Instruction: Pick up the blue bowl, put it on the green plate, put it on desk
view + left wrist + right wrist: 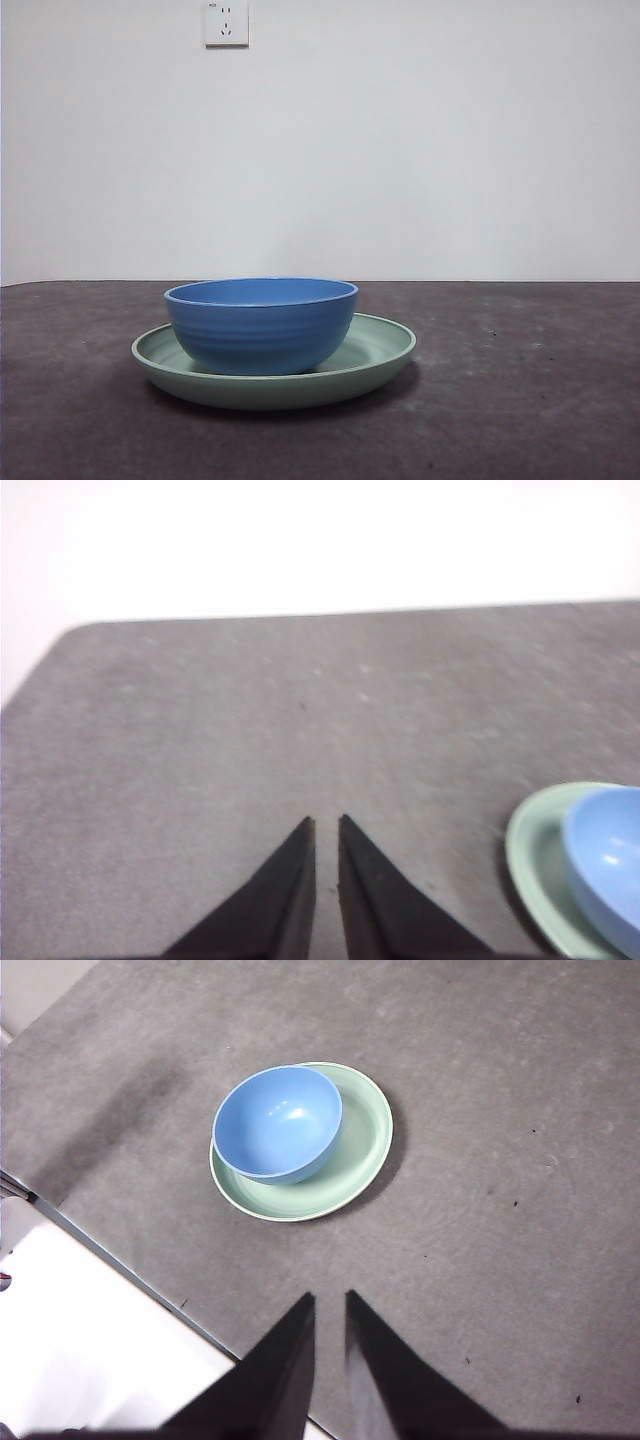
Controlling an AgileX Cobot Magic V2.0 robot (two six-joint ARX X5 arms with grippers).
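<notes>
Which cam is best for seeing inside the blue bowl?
Right wrist view: it looks down into the blue bowl, showing its whole interior. Front view shows only the outer wall and rim. Left wrist view cuts it off at the frame edge.

Left tool (326,825) nearly closed, right tool (329,1300) likewise, apparently both empty

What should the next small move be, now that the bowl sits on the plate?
Probably finish drawing the arms back from the glossy blue bowl. It rests upright in the pale green plate, off-centre, and neither gripper holds anything.
</notes>
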